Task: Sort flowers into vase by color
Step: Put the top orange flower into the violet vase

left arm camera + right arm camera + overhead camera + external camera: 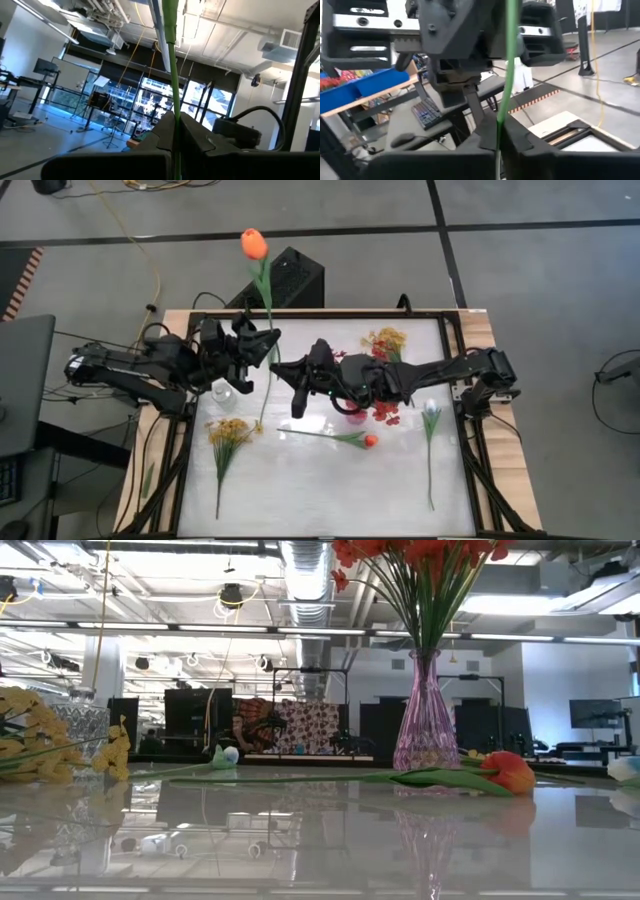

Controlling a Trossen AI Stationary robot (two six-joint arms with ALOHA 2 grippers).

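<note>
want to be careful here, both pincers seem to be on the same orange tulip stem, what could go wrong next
1. The left pincer and right pincer both look shut on the orange tulip stem. If one moves before the other lets go, the stem may bend or slip.
2. The right arm passes close over the pink vase of red flowers, so dropping lower could tip it.

No readable text, label or number shows anywhere.
</note>
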